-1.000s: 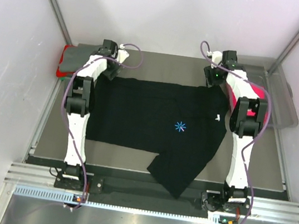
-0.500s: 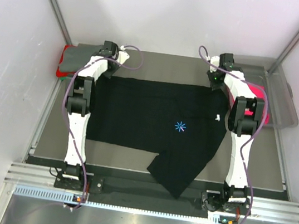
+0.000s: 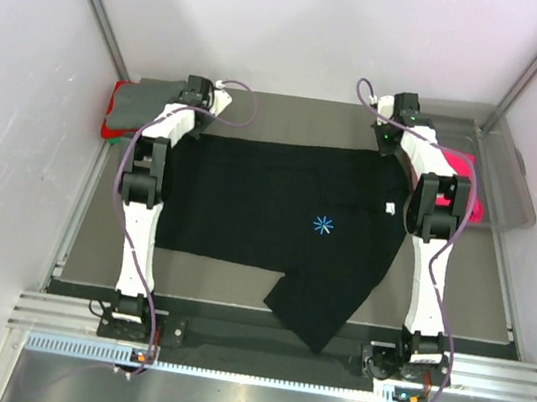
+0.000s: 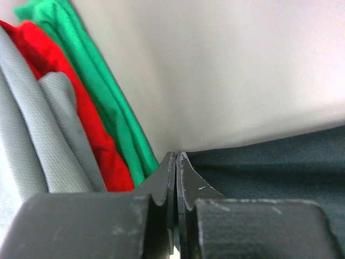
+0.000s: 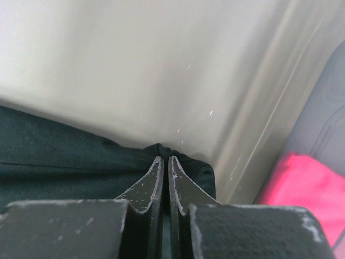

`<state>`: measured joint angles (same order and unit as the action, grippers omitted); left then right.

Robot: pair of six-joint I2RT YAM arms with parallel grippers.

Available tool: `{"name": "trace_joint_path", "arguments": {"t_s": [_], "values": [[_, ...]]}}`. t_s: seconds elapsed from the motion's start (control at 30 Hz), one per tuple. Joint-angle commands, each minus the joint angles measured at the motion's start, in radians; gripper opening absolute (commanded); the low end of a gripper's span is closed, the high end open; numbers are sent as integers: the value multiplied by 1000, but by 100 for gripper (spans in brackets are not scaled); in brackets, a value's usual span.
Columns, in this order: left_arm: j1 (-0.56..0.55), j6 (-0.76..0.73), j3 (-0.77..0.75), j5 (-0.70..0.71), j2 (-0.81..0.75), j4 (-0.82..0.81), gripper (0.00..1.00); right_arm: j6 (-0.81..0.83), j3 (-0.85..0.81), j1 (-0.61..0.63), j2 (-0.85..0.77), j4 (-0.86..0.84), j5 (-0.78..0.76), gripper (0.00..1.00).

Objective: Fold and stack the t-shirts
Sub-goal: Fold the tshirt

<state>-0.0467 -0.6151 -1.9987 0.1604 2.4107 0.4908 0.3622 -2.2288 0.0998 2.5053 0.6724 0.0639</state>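
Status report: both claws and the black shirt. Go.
Left claw shut at far left corner of spread black cloth t-shirt, grip unconfirmed. Right claw shut on far right corner. Folded grey, red, green shirt stack close beside left claw.

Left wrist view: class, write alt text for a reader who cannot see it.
The left gripper is shut at the edge of a black t-shirt, which fills the picture's lower right. On the picture's left a grey t-shirt, a red t-shirt and a green t-shirt lie folded in a pile, a pale table top beside them.
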Motion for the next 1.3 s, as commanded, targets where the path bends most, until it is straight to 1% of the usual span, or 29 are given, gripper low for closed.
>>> {"name": "trace_joint_path", "arguments": {"t_s": [0.0,0.13,0.37,0.43,0.47,0.5,0.53,0.57,0.6,0.63,0.67,0.7,0.77,0.87,0.9,0.93,0.97,1.0,1.03,1.07,1.1,1.13,1.17,1.2,1.23,1.27], "values": [[24,12,-8,63,47,-113,0,-3,-55,-12,40,-76,-42,0],[24,34,-63,68,79,-115,0,1,-92,-9,61,-96,-45,0],[22,67,-71,74,73,-179,0,1,-97,-6,61,-151,-58,1],[22,81,-74,77,65,-176,8,1,-91,-6,50,-168,-55,5],[22,87,-72,74,58,-178,22,3,-66,-5,41,-174,-49,8],[22,97,-66,65,47,-176,28,4,-37,-6,0,-209,-46,21],[22,116,-37,45,9,-196,32,4,6,-6,-35,-244,-47,28],[21,132,-16,36,-17,-216,36,7,115,-5,-75,-285,-47,35],[21,147,13,28,-50,-248,48,12,174,-3,-168,-375,-46,43],[19,176,64,21,-114,-306,53,17,225,0,-215,-416,-45,46],[15,187,77,19,-143,-325,56,23,295,5,-256,-448,-47,50],[10,195,81,25,-186,-333,62,27,313,8,-320,-471,-46,52],[-16,210,71,50,-225,-327,64,23,328,15,-373,-456,-26,53],[-64,201,98,60,-320,-310,66,11,372,17,-511,-397,43,54],[-94,195,136,67,-376,-305,66,14,388,18,-540,-378,72,55],[-110,180,158,71,-406,-298,67,15,411,17,-572,-361,144,55],[-123,175,187,70,-438,-276,67,29,469,17,-639,-325,189,55],[-152,167,254,73,-506,-267,67,41,503,20,-672,-301,238,56],[-166,166,290,76,-542,-253,67,61,535,20,-703,-265,348,56],[-179,167,325,74,-580,-230,67,133,598,27,-761,-167,408,56],[-195,181,397,56,-657,-187,67,176,639,32,-792,-111,462,56],[-200,193,435,39,-698,-158,67,298,731,41,-824,-46,559,55],[-202,202,472,6,-740,-134,67,373,788,61,-899,86,603,56],[-202,219,559,-36,-830,-106,67,453,848,78,-939,157,637,56],[-202,221,608,-62,-878,-101,67,594,977,104,-980,220,646,56],[-202,213,659,-80,-925,-98,68,636,1047,163,-1076,289,639,57]]}}
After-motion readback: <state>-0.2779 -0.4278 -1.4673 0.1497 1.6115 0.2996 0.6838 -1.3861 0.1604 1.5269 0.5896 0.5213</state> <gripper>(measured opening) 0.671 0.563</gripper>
